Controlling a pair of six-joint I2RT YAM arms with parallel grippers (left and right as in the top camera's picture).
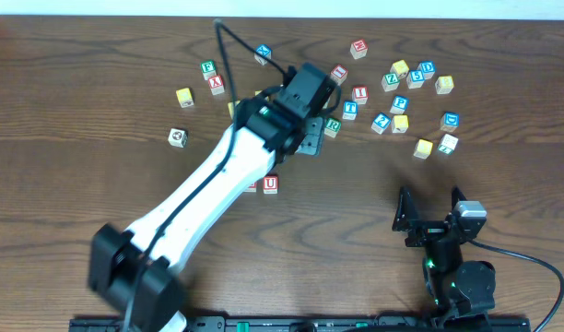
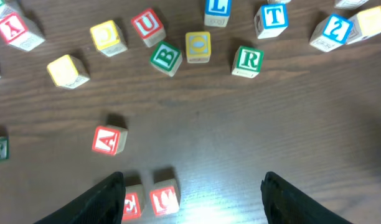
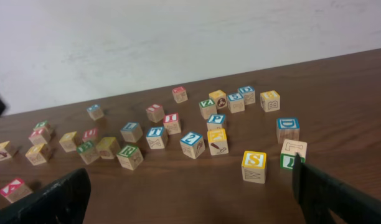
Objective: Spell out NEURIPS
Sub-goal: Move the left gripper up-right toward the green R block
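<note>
Two red-lettered blocks, E [image 2: 133, 205] and U [image 2: 164, 199], stand side by side near the table's front; the U also shows in the overhead view [image 1: 270, 183]. My left gripper [image 2: 190, 200] is open and empty above the table, with both blocks by its left finger; in the overhead view it [image 1: 310, 140] hovers at the middle. A green R block [image 2: 247, 61] lies ahead of it and also shows in the overhead view [image 1: 333, 126]. A yellow S block [image 3: 254, 166] lies before my right gripper [image 3: 197, 199], which is open and empty near the front edge [image 1: 429, 210].
Many loose letter blocks are scattered across the far table: a red A [image 2: 108, 139], a green B [image 2: 165, 57], a yellow O [image 2: 197, 46], a blue T [image 2: 271, 18], a blue D [image 3: 287, 129]. A lone block [image 1: 177, 136] lies at the left.
</note>
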